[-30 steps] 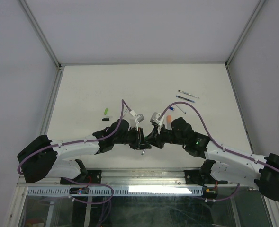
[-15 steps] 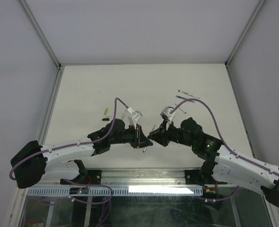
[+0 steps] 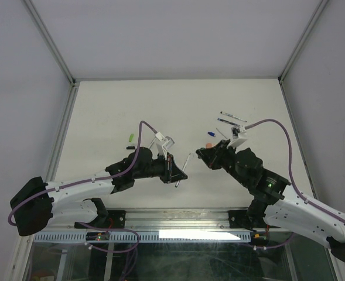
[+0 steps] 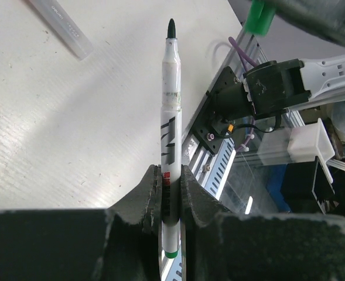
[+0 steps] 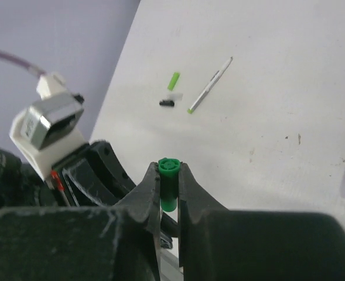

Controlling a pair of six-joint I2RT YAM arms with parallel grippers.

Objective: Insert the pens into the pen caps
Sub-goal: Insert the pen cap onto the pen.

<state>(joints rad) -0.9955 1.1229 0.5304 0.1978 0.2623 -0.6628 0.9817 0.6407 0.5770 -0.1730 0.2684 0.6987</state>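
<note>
- Left gripper [image 4: 170, 178] clamped on white marker [image 4: 171, 105]; tip points outward, bared for capping.
- Right gripper [image 5: 168, 171] pinches dark green cap [image 5: 168, 190], mouth seemingly outward to receive the tip; the two are well apart.

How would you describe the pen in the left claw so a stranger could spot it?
Follow the left arm out to its claw. Pinched there is a white marker with a dark green tip. The other pens lie flat on the table; this one alone is gripped.
</note>
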